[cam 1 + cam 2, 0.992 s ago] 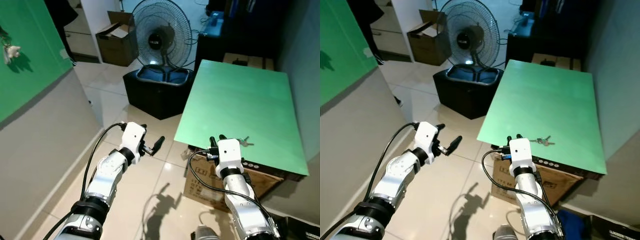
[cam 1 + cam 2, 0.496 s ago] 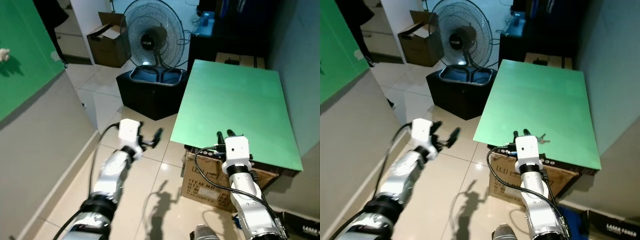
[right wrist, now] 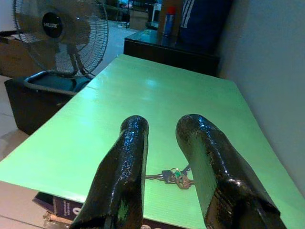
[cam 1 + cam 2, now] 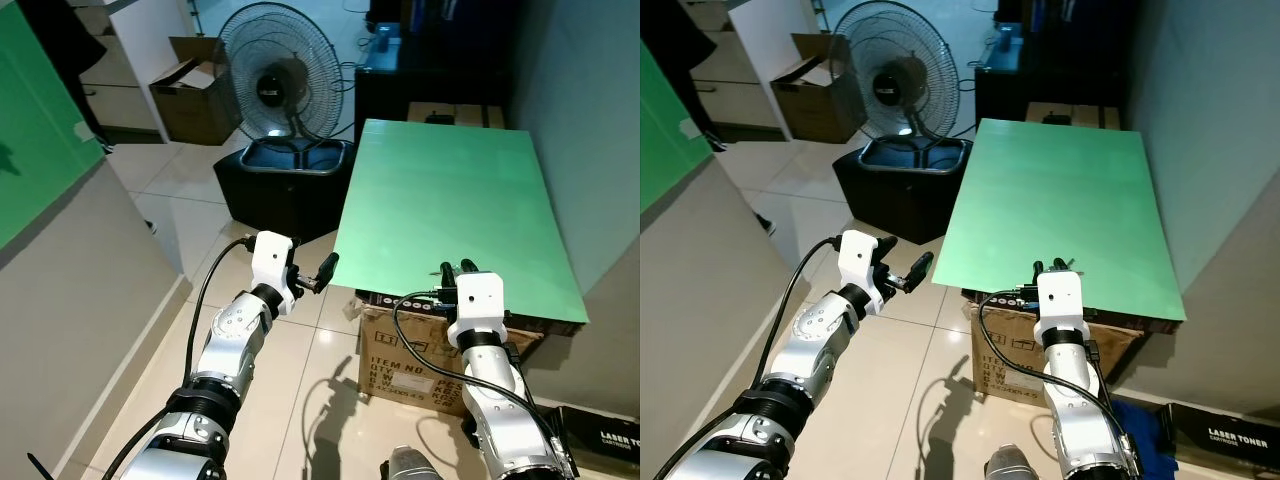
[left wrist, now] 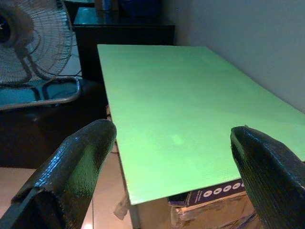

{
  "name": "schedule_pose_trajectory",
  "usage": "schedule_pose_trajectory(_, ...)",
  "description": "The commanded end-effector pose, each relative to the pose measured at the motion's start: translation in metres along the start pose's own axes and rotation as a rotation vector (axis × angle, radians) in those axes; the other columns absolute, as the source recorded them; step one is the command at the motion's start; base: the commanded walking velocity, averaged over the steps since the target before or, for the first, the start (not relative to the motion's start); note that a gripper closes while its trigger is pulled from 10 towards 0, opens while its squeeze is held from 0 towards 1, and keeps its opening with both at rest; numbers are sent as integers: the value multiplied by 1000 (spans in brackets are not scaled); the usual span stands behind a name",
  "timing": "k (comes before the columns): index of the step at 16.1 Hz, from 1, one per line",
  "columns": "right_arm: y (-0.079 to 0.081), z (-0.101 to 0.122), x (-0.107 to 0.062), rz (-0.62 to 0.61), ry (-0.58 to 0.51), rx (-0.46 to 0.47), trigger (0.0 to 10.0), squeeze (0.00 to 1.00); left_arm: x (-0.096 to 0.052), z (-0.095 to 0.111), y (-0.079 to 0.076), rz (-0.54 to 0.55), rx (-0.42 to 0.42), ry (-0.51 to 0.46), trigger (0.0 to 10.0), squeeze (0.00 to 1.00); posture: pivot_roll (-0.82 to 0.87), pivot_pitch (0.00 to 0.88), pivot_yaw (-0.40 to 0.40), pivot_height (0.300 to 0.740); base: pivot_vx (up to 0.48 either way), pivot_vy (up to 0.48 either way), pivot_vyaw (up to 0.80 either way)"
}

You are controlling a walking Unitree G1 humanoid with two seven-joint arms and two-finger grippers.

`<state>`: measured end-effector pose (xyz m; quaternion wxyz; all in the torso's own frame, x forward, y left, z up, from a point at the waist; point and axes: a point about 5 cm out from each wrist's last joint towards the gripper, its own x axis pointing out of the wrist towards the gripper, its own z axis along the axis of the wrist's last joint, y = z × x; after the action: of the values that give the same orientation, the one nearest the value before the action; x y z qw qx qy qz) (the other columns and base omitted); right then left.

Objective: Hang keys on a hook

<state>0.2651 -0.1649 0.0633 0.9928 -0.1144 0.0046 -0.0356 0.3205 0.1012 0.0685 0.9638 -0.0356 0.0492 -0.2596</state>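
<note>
The keys lie flat on the green tabletop, near its front edge, untouched. The right gripper hovers just above and short of them, its two black fingers a narrow gap apart and holding nothing; in its wrist view the keys show between and just beyond the fingertips. From the head views the right gripper sits at the table's near edge, above a cardboard box under the tabletop. The left gripper is held out over the tiled floor, beside the table's left front corner, fingers spread wide and empty. Beyond stand a pedestal fan in a black bin and a dark cabinet.
</note>
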Motion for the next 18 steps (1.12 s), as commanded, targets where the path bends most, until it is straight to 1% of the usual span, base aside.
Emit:
schedule_pose_trajectory(1,5,1,2,15,-3,14,10000,0,-1,3,4,-7,27,-7,10000,0,-267,0,144,703,0,0,-481)
schedule_pose_trajectory(2,6,1,3,16,-2,14,10000,0,-2,3,5,-10,28,-10,10000,0,-266,0,143,703,0,0,-494)
schedule_pose_trajectory(4,5,2,4,12,-1,-18,10000,0,-2,6,8,-13,56,-12,10000,0,-259,0,137,699,0,0,-466)
schedule_pose_trajectory(6,6,0,5,16,10,-44,10000,0,-3,8,8,-48,93,-21,10000,0,-256,0,136,695,0,-480,0)
schedule_pose_trajectory(10,9,0,3,35,-2,-55,10000,0,-4,6,3,-101,108,-16,10000,0,-255,0,140,695,0,-480,0)
schedule_pose_trajectory(14,8,0,2,22,-7,-72,10000,0,-3,6,3,-105,115,-12,10000,0,-256,0,143,695,0,0,0)
schedule_pose_trajectory(15,8,-1,2,16,3,-60,10000,0,-3,6,4,-104,115,-12,10000,0,-256,0,143,695,0,0,0)
schedule_pose_trajectory(16,8,-2,2,7,14,-32,10000,0,-3,6,4,-100,115,-13,10000,0,-256,0,144,695,0,0,-631)
schedule_pose_trajectory(18,8,-3,2,6,19,-19,10000,0,-4,6,5,-99,115,-13,10000,0,-255,0,144,695,0,0,-631)
